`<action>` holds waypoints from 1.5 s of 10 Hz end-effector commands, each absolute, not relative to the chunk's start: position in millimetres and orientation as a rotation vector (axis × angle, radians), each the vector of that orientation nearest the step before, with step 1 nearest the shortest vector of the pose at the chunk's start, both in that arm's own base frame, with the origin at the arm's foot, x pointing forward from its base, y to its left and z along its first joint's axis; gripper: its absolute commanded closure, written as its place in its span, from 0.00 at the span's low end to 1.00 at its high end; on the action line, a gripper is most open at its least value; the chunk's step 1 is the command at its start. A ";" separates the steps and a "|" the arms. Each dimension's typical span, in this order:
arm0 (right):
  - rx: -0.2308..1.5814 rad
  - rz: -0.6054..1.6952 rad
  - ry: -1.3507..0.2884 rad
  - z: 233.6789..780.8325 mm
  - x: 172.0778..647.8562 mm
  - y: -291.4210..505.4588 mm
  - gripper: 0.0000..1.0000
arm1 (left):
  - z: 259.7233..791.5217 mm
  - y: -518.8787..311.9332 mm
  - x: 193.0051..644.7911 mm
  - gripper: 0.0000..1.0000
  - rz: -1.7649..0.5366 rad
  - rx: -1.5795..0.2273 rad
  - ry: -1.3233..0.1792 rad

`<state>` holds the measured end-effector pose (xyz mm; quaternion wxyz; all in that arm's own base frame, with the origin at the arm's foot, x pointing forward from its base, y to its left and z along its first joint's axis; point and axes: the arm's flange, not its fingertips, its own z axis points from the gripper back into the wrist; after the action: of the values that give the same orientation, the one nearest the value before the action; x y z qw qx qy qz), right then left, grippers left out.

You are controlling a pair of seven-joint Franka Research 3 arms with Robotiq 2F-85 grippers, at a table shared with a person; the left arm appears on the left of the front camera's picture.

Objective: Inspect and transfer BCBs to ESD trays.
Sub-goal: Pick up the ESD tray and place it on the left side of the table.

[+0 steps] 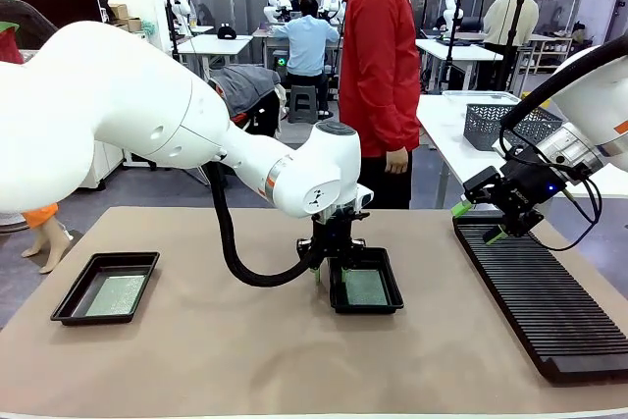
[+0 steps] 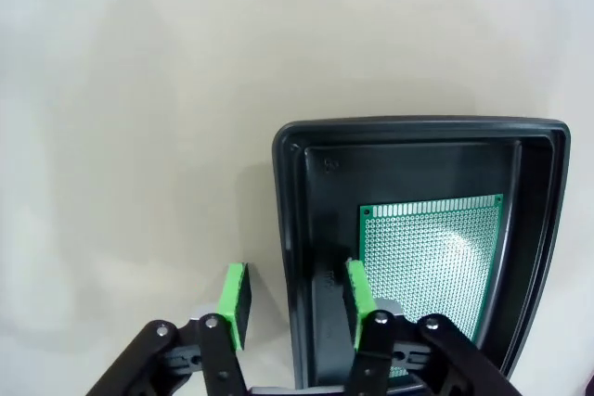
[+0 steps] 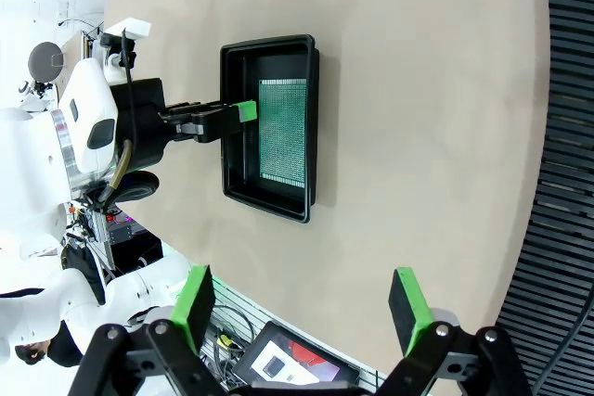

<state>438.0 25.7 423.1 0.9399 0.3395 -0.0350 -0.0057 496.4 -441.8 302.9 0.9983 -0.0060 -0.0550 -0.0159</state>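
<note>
Two black ESD trays lie on the tan table. The middle tray (image 1: 392,287) holds a green BCB (image 1: 365,287). The left tray (image 1: 71,299) also holds a BCB (image 1: 115,295). My left gripper (image 1: 324,277) hangs over the middle tray's left wall. In the left wrist view the left gripper (image 2: 297,299) straddles that wall of the tray (image 2: 418,127), one pad outside and one inside beside the BCB (image 2: 432,257), with a gap still showing at the outer pad. My right gripper (image 1: 479,222) stands open and empty above the rack; the right wrist view shows the right gripper (image 3: 302,308) over bare table.
A long black ribbed rack (image 1: 540,291) lies along the right side. On the white table behind it stands a grey mesh basket (image 1: 505,120). A person in a red top (image 1: 378,56) stands at the far edge. Between the two trays the tabletop is bare.
</note>
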 end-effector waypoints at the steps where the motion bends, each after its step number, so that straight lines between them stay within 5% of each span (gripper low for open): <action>1: 0.680 -0.034 -0.076 423.8 438.0 27.3 0.00 | 299.4 -440.0 491.7 0.53 -0.005 -0.005 -0.161; 5: 0.680 -0.034 -0.076 423.8 438.0 27.3 0.00 | 300.6 -438.0 485.7 0.71 0.009 0.004 -0.180; 6: 0.680 -0.034 -0.076 423.8 438.0 27.3 0.00 | 301.7 -436.3 484.4 0.64 0.010 0.000 -0.178; 7: 0.680 -0.034 -0.076 423.8 438.0 27.3 0.00 | 302.0 -435.2 483.8 0.80 0.014 0.001 -0.179; 8: 0.680 -0.034 -0.076 423.8 438.0 27.3 0.00 | 303.1 -433.7 483.1 0.73 0.016 -0.002 -0.180; 9: 0.680 -0.034 -0.076 423.8 438.0 27.3 0.00 | 303.8 -432.7 482.7 0.88 0.017 -0.006 -0.178; 10: 0.680 -0.034 -0.076 423.8 438.0 27.3 0.00 | 303.9 -432.0 483.3 0.82 0.016 -0.005 -0.174; 11: 0.680 -0.034 -0.076 423.8 438.0 27.3 0.00 | 304.0 -431.5 484.3 0.97 0.013 -0.007 -0.173; 12: 0.680 -0.034 -0.076 423.8 438.0 27.3 0.00 | 303.4 -431.6 485.7 0.91 0.008 -0.007 -0.168; 13: 0.680 -0.034 -0.076 423.8 438.0 27.3 0.00 | 303.0 -431.5 486.3 1.00 0.004 -0.011 -0.164; 15: 0.680 -0.034 -0.076 423.8 438.0 27.3 0.00 | 302.2 -428.8 485.8 1.00 0.006 -0.018 -0.161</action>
<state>438.0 25.7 423.1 0.9399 0.3395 -0.0350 -0.0057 491.2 -439.2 305.2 0.9976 -0.0079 -0.0686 -0.0022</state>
